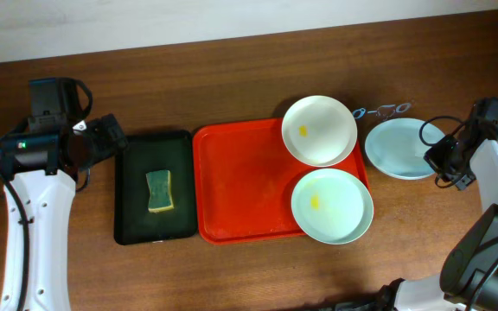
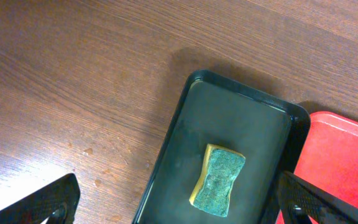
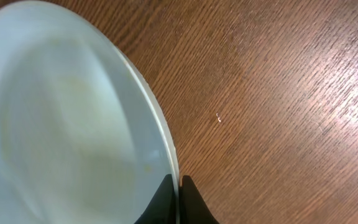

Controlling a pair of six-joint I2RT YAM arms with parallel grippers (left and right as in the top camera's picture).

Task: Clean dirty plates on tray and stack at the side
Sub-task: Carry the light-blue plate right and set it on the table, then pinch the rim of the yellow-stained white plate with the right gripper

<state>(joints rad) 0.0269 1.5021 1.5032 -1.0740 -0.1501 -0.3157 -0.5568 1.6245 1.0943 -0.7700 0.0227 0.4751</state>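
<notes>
Sponge (image 1: 159, 191) in small tray (image 1: 132, 216), two plates (image 1: 319, 130) on large tray (image 1: 240, 190), third plate (image 1: 396, 149) rightmost

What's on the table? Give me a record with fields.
red tray: two plates at right end
white plate: on tray, yellow smear
pale green plate: on tray, yellow smear
pale blue plate: off tray, to its right
sponge: in black tray
left claw: open, empty
right claw: shut on pale blue plate's rim

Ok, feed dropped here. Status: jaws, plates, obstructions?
Left gripper open by corner of black tray with sponge. Right gripper, jaws shut on pale blue plate rim, beside red tray. White plate, pale green plate smeared yellow, on tray. No obstruction seen.
</notes>
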